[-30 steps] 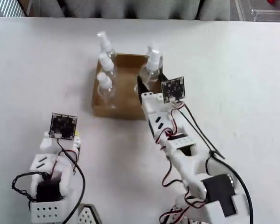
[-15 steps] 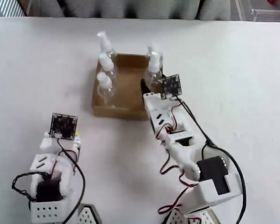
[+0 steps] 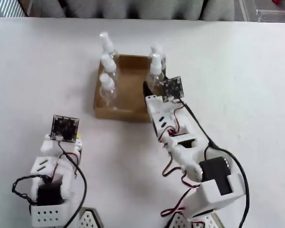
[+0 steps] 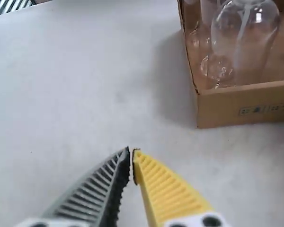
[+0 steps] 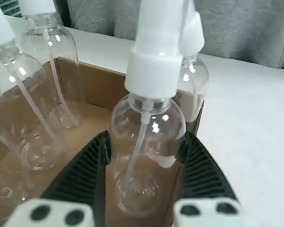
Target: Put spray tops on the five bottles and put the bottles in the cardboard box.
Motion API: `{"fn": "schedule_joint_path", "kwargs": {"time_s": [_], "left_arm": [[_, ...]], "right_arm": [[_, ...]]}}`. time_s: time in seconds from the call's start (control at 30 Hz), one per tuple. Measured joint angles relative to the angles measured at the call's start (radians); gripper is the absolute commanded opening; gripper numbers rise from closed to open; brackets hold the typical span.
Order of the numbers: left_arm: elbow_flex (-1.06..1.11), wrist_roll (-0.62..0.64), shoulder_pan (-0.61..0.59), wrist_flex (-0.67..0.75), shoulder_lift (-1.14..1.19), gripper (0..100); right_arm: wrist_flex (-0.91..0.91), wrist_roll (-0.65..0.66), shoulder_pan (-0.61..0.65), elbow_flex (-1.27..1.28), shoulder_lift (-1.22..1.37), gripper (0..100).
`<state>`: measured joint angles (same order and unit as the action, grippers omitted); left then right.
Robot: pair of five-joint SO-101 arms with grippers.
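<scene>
The place is best read as a robotics lab or workshop. 2 small white plastic arms (image 3: 180,142) with bare red and black wires and uncovered square black circuit boards (image 3: 65,126) are mounted at a plain white table (image 3: 242,76). The left arm is fitted with a toothed grey-and-yellow plastic tool (image 4: 131,152). A grey pleated curtain (image 5: 255,28) is hung behind the table, and a clear plastic case (image 3: 270,14) is seen at its far edge.
</scene>
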<state>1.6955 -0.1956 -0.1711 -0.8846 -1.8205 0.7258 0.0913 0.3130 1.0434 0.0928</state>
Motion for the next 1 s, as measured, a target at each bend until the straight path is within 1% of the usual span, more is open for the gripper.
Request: {"fn": "schedule_joint_path", "kwargs": {"time_s": [0.1,0.17,0.8,0.93,1.0], "left_arm": [[0.0,0.0,0.0,0.0,0.0,2],[0.0,0.0,0.0,0.0,0.0,2],[0.0,-0.003,0.0,0.0,0.0,2],[0.0,-0.003,0.0,0.0,0.0,2],[0.0,-0.003,0.0,0.0,0.0,2]], "right_arm": [[0.0,-0.002,0.002,0.0,0.0,20.9],[0.0,-0.002,0.002,0.0,0.0,23.5],[0.0,0.0,0.003,0.0,0.0,23.6],[0.006,0.069,0.006,0.0,0.0,23.6],[0.031,0.08,0.015,0.006,0.002,23.6]]}}
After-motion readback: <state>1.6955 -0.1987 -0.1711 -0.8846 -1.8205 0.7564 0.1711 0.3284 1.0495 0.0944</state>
